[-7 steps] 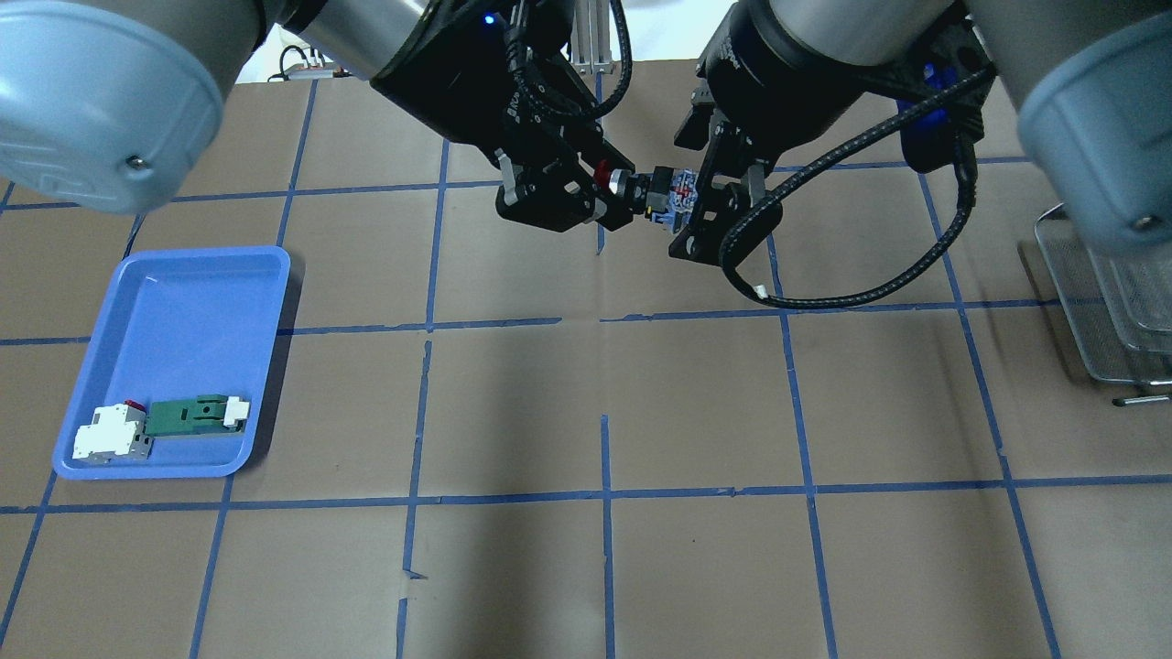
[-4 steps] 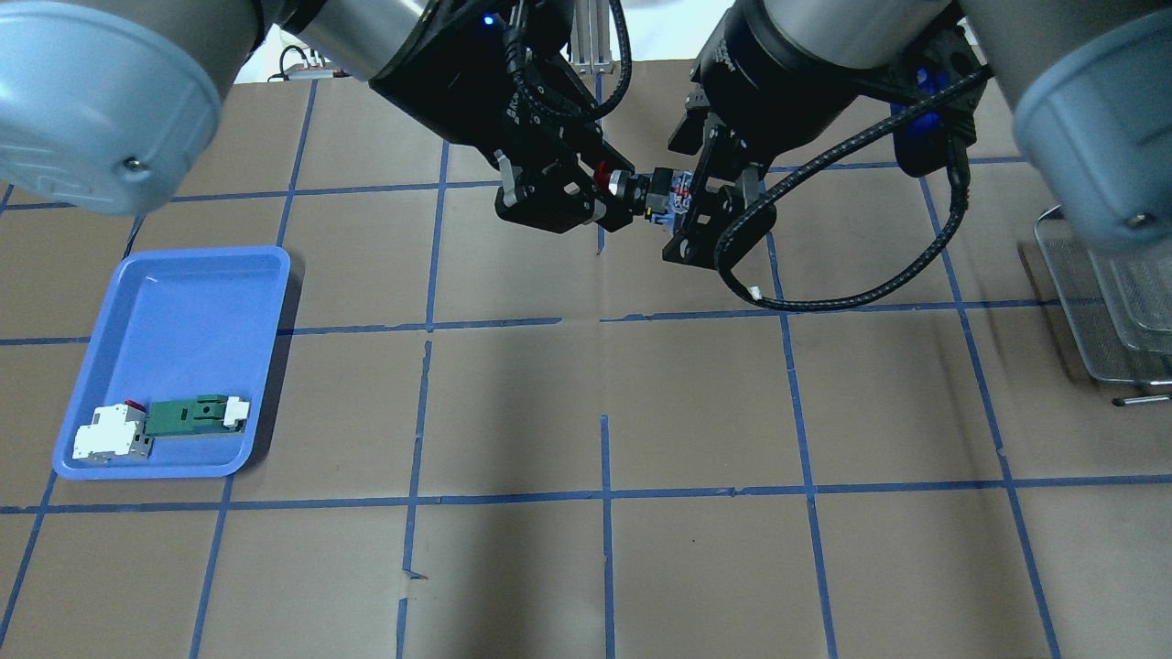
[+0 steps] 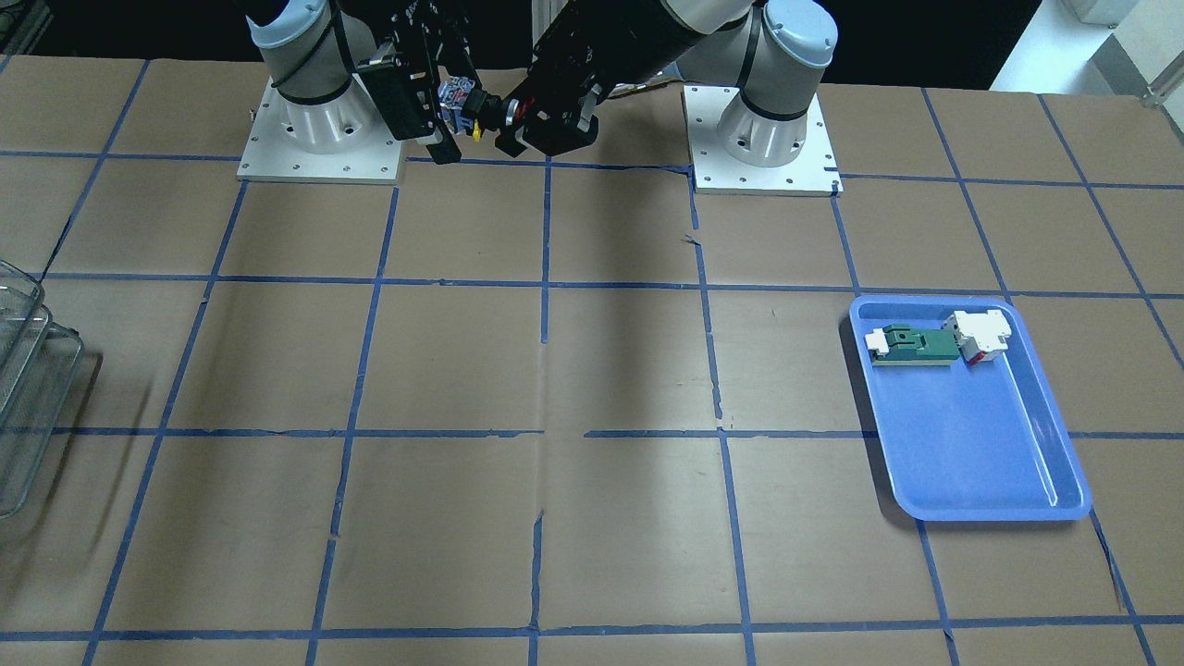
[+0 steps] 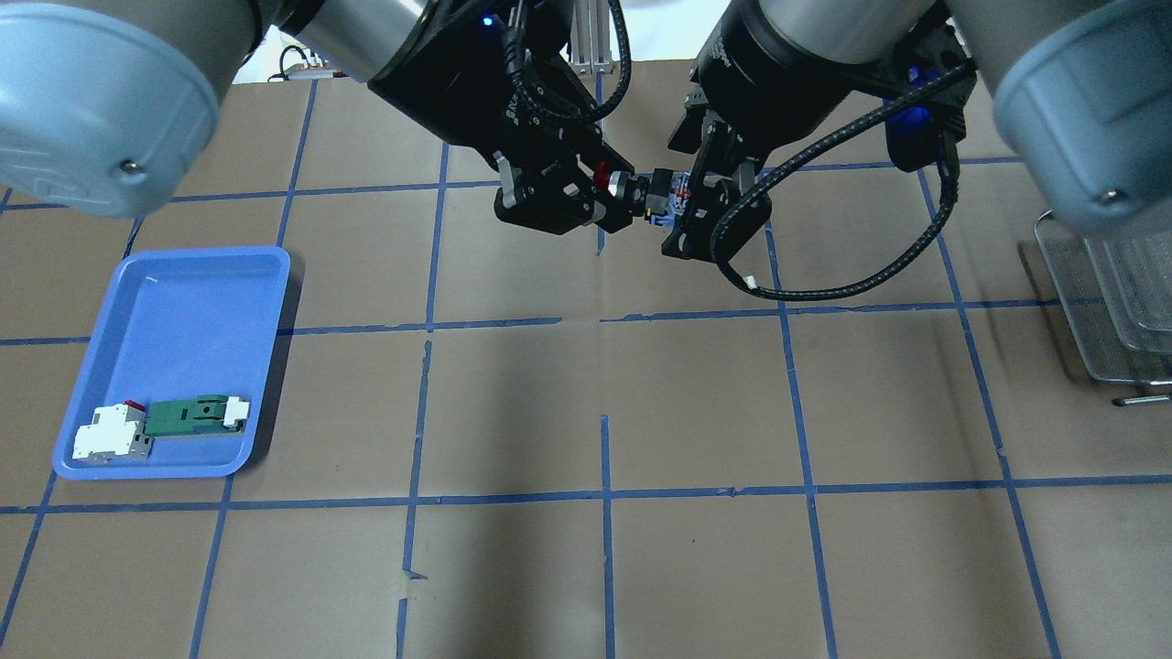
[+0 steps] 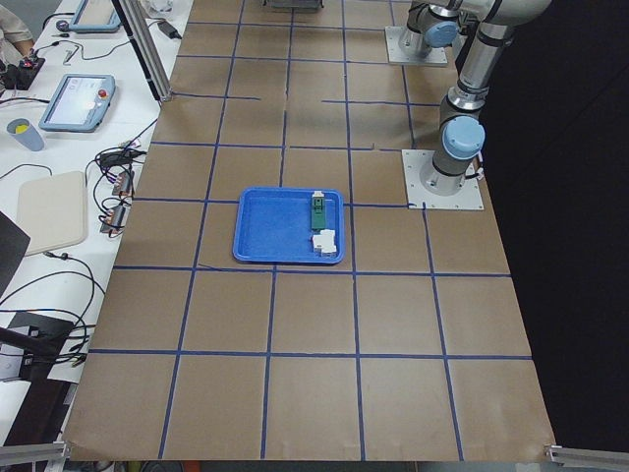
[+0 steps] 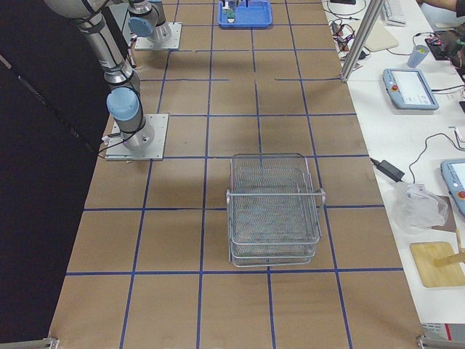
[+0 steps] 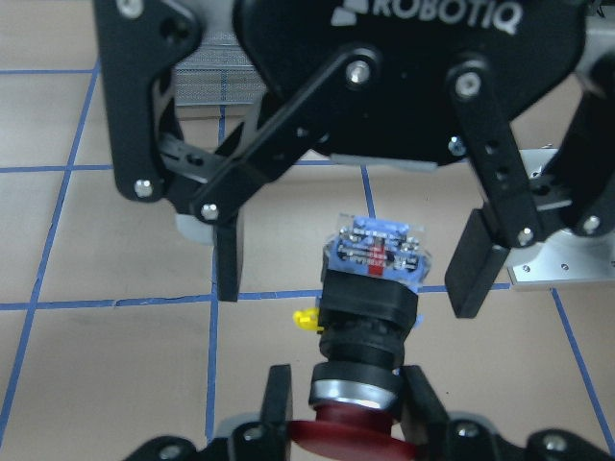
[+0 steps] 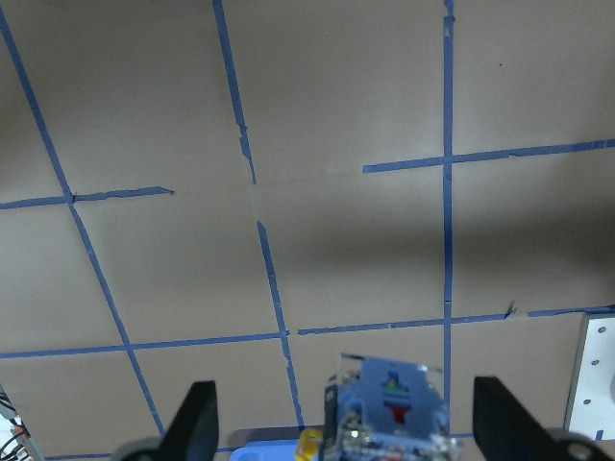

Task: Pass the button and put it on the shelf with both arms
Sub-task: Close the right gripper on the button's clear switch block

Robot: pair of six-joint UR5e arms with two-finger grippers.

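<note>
Left pincer (image 7: 346, 403) is clamped on the button (image 4: 645, 192) at the head end: fingers pinch just behind the red mushroom cap, on the silver ring and black collar. Button is off the table (image 4: 604, 549), lying roughly level in mid-air, about centred left to right, red head toward my left pincer and the blue-and-clear rear block pointing at the right one. Right pincer (image 8: 348, 423) is spread wide with one finger on each side of that rear block. The left wrist view shows a clear gap on both sides, so no contact from the right side yet. Small yellow tab sticks out of the button body near the collar. The shelf (image 6: 275, 211) sits at the table's right end, well apart from both pincers; it's a silvery wire-mesh rack with stacked tiers, and I can't see anything on the visible tiers. Blue tray (image 4: 183, 302) is on the left side of the table, also well apart. In its near end lie the green-and-white block (image 4: 197, 414) and the white-and-red block (image 4: 110, 430), touching end to end. Both arms come in high from their bases and meet over the centre line.
</note>
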